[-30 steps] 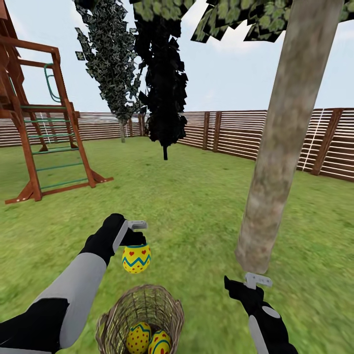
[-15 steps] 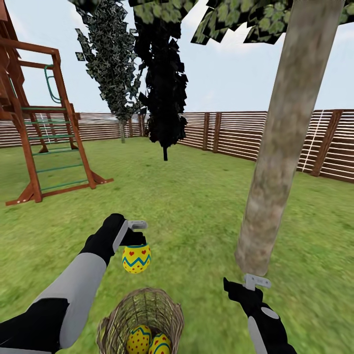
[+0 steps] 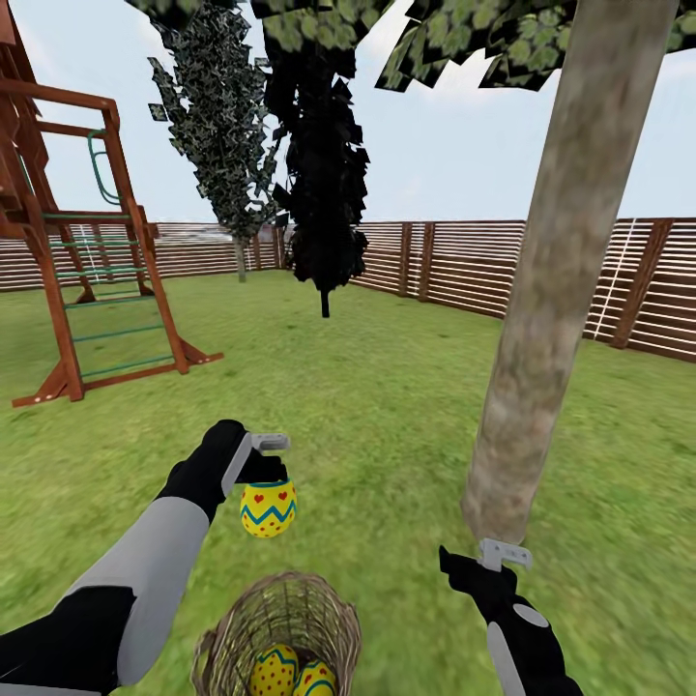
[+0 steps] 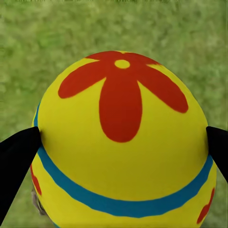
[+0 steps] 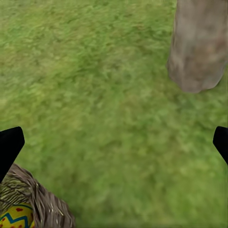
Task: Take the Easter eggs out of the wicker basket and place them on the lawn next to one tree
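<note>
Lawn (image 3: 387, 406), tree (image 3: 541, 319) trunk near right. Left gripper (image 3: 263, 476) pinches egg (image 3: 268, 508) above wicker basket (image 3: 275, 619); right gripper (image 3: 483, 565) fingers spread, empty.

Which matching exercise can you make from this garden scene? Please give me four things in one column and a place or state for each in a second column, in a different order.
Things:
1. egg with red flower mark
2. wicker basket
3. right gripper
4. playset

Places or states:
A. open and empty, near the foot of the tree trunk
B. standing on the lawn at the far left
C. held in the left gripper, above the grass
D. on the grass, with two eggs inside

Pairs: 1-C, 2-D, 3-A, 4-B
</note>
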Robot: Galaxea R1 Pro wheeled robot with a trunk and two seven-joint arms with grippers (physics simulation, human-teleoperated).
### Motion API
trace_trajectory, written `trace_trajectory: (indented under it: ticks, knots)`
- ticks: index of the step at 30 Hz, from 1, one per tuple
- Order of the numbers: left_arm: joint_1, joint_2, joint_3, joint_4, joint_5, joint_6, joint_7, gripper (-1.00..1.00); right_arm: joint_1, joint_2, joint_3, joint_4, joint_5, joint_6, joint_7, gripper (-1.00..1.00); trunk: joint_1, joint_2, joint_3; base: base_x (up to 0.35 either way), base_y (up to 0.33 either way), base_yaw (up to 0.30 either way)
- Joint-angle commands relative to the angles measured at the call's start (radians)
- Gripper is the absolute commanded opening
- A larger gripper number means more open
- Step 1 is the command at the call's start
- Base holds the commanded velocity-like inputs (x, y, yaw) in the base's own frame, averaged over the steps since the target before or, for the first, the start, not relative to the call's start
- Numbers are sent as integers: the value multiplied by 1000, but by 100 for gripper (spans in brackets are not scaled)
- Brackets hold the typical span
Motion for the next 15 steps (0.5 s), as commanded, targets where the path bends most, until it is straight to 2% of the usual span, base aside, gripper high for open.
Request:
trace_trajectory:
  ticks: [1, 15]
  knots:
    - [-1, -1, 3, -1, -1, 4, -1, -100, 0, 0, 0, -1, -11, 4, -6, 100, -4, 7, 2, 0, 0, 0]
    - [-1, -1, 2, -1, -1, 4, -1, -100, -2, 0, 0, 5, -11, 4, -6, 100, -58, 105, 46, 0, 0, 0]
